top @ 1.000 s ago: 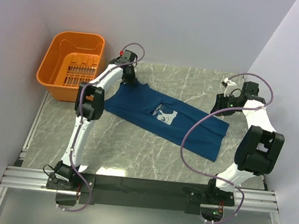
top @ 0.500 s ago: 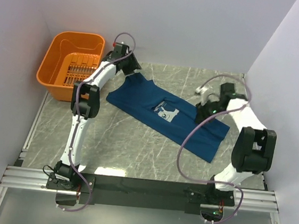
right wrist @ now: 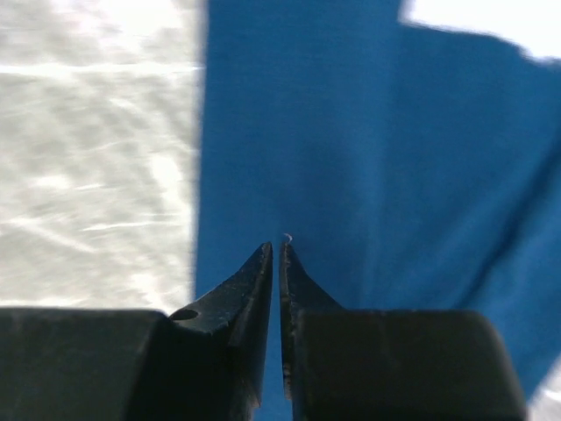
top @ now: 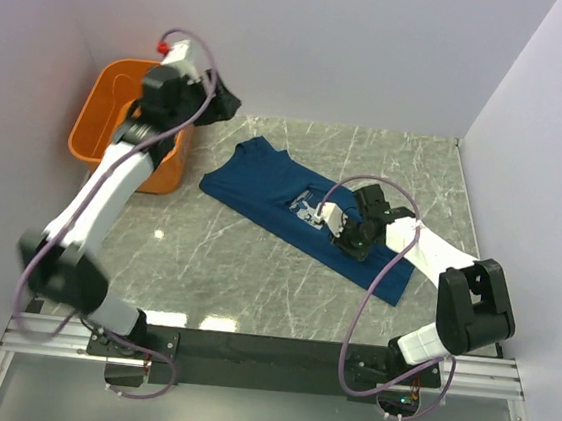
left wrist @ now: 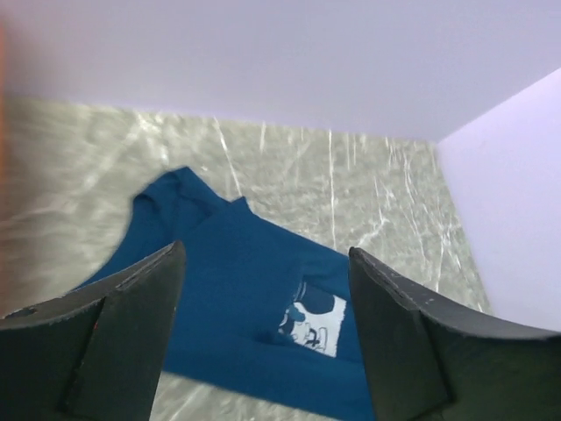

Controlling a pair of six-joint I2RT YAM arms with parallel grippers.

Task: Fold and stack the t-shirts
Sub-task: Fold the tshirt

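Note:
The navy t-shirt (top: 264, 184) lies spread flat and slanted on the marble table, its pale print (top: 309, 209) facing up. My right gripper (top: 346, 240) is down on the shirt's near edge, just right of the print. In the right wrist view, the right gripper (right wrist: 280, 247) has its jaws pressed almost together on the t-shirt (right wrist: 377, 149), a thin strip of blue cloth between them. My left gripper (top: 222, 104) hangs high at the back left, open and holding nothing. From there it looks down on the t-shirt (left wrist: 237, 289) and its print (left wrist: 317, 324), framed by the left gripper (left wrist: 263, 342).
An orange basket (top: 98, 111) stands at the back left corner, partly hidden behind my raised left arm. Walls close in the table at the back, left and right. The right arm's cable (top: 367, 300) loops over the shirt's right end.
My left gripper let go of the shirt's collar end, opened wide and rose toward the back left. My right gripper moved left onto the shirt's near edge and closed.

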